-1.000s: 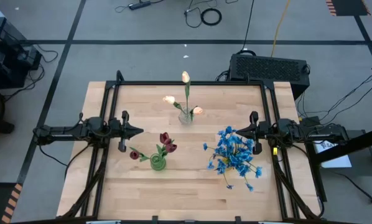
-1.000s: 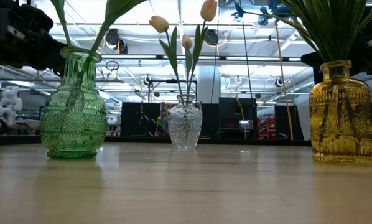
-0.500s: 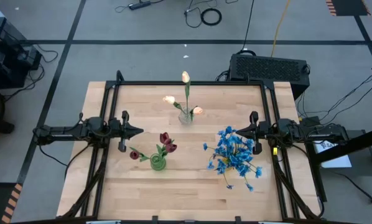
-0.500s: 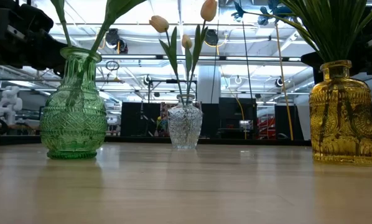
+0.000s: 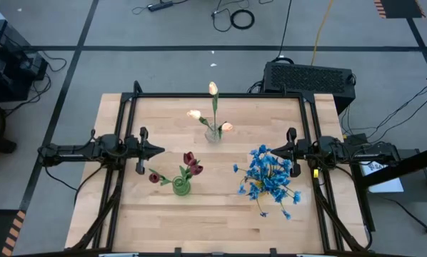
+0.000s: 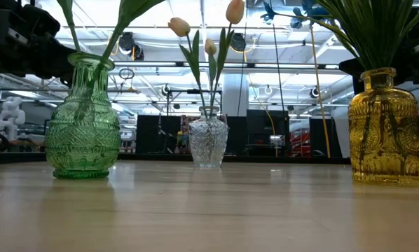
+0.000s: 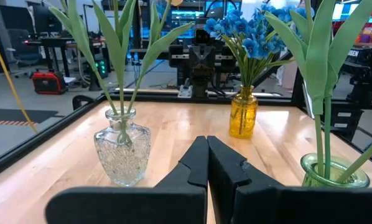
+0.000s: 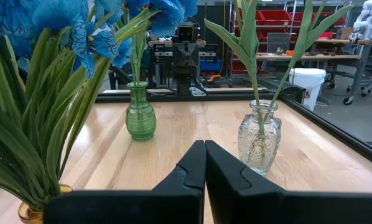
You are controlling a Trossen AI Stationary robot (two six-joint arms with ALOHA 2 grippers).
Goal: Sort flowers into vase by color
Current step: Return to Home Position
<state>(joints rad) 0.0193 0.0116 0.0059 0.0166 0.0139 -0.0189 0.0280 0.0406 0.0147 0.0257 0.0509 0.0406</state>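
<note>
Parking looks done: left end effector sits at the left side of the worktop, right end effector at the right side, both pointing inward at each other and well apart from every vase. Wrist views show each one's fingers pressed together with nothing between them, which fits a rest pose since no loose stem lies on the wood to pick up

Sorting reads as complete, one colour per vase:
- red tulips in the green vase, near the left arm
- cream tulips in the clear vase, at the far middle
- blue flowers in the yellow vase, near the right arm

Vases stand well apart from each other, probably so the leafy stems don't tangle and each arm gets a clear path

Hard to see:
- from above the yellow vase is hidden under the blue blooms
- low view cuts off the red blooms and most of the blue ones at the top edge, only stems and leaves show
- left wrist view shows only the rim of the green vase, red blooms out of frame
- right wrist view shows just a sliver of the yellow vase under the leaves
- low view gives the arms only as dark shapes at the upper corners, can't tell which is which there
</note>
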